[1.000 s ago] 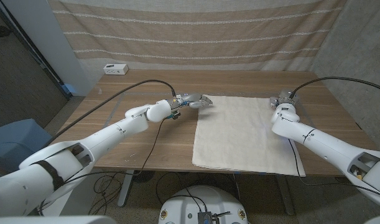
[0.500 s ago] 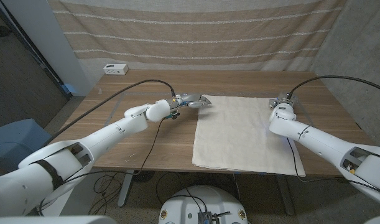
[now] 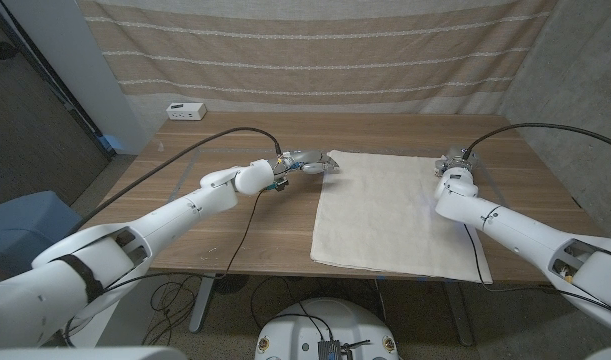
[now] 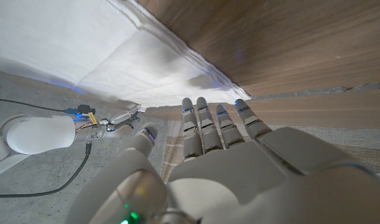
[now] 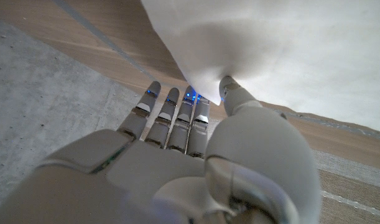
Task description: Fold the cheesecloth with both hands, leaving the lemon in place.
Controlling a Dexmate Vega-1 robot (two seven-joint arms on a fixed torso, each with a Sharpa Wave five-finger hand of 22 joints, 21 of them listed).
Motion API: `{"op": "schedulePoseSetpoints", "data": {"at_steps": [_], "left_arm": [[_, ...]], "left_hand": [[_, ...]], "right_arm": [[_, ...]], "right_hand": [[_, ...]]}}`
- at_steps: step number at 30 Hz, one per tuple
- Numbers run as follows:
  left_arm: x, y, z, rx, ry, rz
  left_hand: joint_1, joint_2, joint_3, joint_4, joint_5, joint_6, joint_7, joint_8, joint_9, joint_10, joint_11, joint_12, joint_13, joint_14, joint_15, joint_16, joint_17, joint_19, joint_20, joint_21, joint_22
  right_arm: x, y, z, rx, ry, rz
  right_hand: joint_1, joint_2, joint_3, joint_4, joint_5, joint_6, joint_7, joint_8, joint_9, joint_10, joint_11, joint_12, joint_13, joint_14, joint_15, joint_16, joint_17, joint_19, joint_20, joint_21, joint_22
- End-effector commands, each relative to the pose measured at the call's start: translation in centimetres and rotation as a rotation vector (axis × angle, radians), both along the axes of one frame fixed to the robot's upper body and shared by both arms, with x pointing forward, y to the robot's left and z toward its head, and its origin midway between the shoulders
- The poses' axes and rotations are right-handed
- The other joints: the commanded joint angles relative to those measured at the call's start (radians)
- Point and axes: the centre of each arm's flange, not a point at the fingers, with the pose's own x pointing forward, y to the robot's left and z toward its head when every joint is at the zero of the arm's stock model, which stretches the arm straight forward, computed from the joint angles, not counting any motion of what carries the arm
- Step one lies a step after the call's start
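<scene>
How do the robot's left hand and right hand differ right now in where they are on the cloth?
The left hand is at the far left corner of the cloth; the right hand is at its far right corner. In the left wrist view the left hand has its fingers just short of the cloth edge; in the right wrist view the right hand has its thumb against the corner. Both are over the wooden table.

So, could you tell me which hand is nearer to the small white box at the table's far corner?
Left. The left hand is at the cheesecloth's far left corner, toward the white box; the right hand is across the cloth.
</scene>
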Motion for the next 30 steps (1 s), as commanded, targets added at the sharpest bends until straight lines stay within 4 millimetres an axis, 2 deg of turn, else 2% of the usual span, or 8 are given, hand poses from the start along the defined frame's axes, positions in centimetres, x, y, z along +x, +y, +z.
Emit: {"op": "schedulePoseSetpoints", "data": {"at_steps": [1, 3, 6, 8, 9, 14, 24, 30], "left_arm": [[0.4, 0.0, -0.2, 0.010, 0.022, 0.009], [0.5, -0.1, -0.3, 0.015, 0.027, 0.014], [0.7, -0.2, -0.4, 0.024, 0.040, 0.019], [0.8, -0.4, -0.5, 0.038, 0.048, 0.027], [0.8, -0.5, -0.6, 0.045, 0.049, 0.031], [0.9, -1.0, -0.9, 0.080, 0.054, 0.050], [0.8, -1.3, -1.1, 0.099, 0.062, 0.062], [0.7, -1.4, -1.2, 0.106, 0.076, 0.076]], "left_hand": [[-0.008, -0.002, -0.004, 0.002, 0.007, 0.001, -0.005, -0.004, 0.003, 0.011, -0.013, -0.004, 0.001, 0.002, -0.012, -0.002, 0.001, 0.007, -0.003, 0.006, 0.003], [-0.010, -0.003, -0.004, 0.003, 0.008, 0.001, -0.017, -0.008, 0.003, 0.015, -0.038, -0.008, 0.001, -0.002, -0.020, -0.005, 0.001, 0.007, -0.003, 0.004, 0.002], [-0.015, 0.008, 0.000, 0.010, 0.011, -0.023, -0.057, -0.022, 0.002, -0.007, -0.061, -0.026, -0.001, -0.019, -0.030, -0.010, 0.001, -0.001, -0.004, -0.002, 0.002], [-0.017, 0.020, 0.006, 0.018, 0.012, -0.036, -0.064, -0.027, 0.002, -0.021, -0.070, -0.036, -0.001, -0.032, -0.030, -0.013, 0.002, -0.004, -0.003, -0.005, 0.002], [-0.021, 0.028, 0.010, 0.026, 0.013, -0.055, -0.082, -0.033, 0.001, -0.036, -0.076, -0.046, -0.002, -0.040, -0.029, -0.013, 0.002, -0.010, -0.004, -0.008, 0.003], [-0.020, 0.054, 0.030, 0.046, 0.014, -0.111, -0.090, -0.042, 0.001, -0.080, -0.077, -0.067, -0.003, -0.076, -0.015, -0.017, 0.002, -0.033, 0.004, -0.020, 0.004], [-0.013, 0.056, 0.049, 0.055, 0.012, -0.161, -0.088, -0.045, 0.001, -0.123, -0.077, -0.079, -0.004, -0.098, -0.020, -0.017, 0.001, -0.041, 0.009, -0.025, 0.004], [-0.010, 0.051, 0.055, 0.056, 0.010, -0.182, -0.087, -0.044, 0.000, -0.148, -0.081, -0.083, -0.004, -0.113, -0.021, -0.019, 0.000, -0.048, 0.013, -0.029, 0.005]], "right_arm": [[-1.1, 0.4, 0.5, 0.061, -0.168, 0.161], [-1.3, 0.4, 0.8, 0.111, -0.184, 0.197], [-1.7, 0.5, 1.3, 0.175, -0.197, 0.250], [-2.1, 0.6, 1.6, 0.202, -0.205, 0.278], [-2.2, 0.7, 1.8, 0.216, -0.206, 0.291], [-3.2, 1.1, 2.8, 0.254, -0.244, 0.353], [-4.6, 1.8, 3.9, 0.285, -0.370, 0.411], [-5.3, 2.6, 4.3, 0.280, -0.428, 0.430]], "right_hand": [[0.019, 0.004, -0.008, 0.011, 0.004, 0.224, -0.044, 0.017, 0.072, 0.031, 0.002, 0.011, 0.003, 0.019, -0.113, 0.013, 0.011, 0.014, 0.002, 0.009, 0.003], [0.018, 0.013, -0.010, 0.019, 0.003, 0.226, -0.042, 0.021, 0.074, 0.036, 0.006, 0.012, 0.003, 0.020, -0.109, 0.016, 0.016, 0.015, 0.000, 0.008, 0.003], [0.014, 0.027, -0.018, 0.032, -0.002, 0.234, -0.022, 0.023, 0.065, 0.053, 0.022, 0.016, 0.003, 0.023, -0.103, 0.024, 0.025, 0.016, 0.001, 0.008, 0.004], [0.018, 0.032, -0.017, 0.032, -0.003, 0.239, -0.013, 0.024, 0.063, 0.059, 0.026, 0.018, 0.003, 0.027, -0.097, 0.027, 0.027, 0.017, 0.002, 0.008, 0.004], [0.022, 0.036, -0.016, 0.032, -0.004, 0.246, -0.003, 0.027, 0.060, 0.071, 0.029, 0.022, 0.003, 0.040, -0.094, 0.032, 0.029, 0.018, 0.003, 0.008, 0.004], [0.034, 0.047, -0.008, 0.033, -0.011, 0.262, 0.024, 0.032, 0.050, 0.132, 0.047, 0.047, 0.007, 0.106, -0.095, 0.058, 0.036, 0.034, 0.011, 0.014, 0.005], [0.051, 0.051, -0.005, 0.033, -0.020, 0.279, 0.048, 0.038, 0.038, 0.207, 0.038, 0.090, 0.025, 0.179, -0.107, 0.099, 0.067, 0.078, 0.002, 0.031, 0.008], [0.064, 0.049, -0.005, 0.028, -0.021, 0.284, 0.053, 0.038, 0.034, 0.219, 0.028, 0.104, 0.034, 0.193, -0.116, 0.114, 0.083, 0.084, -0.005, 0.034, 0.009]]}}
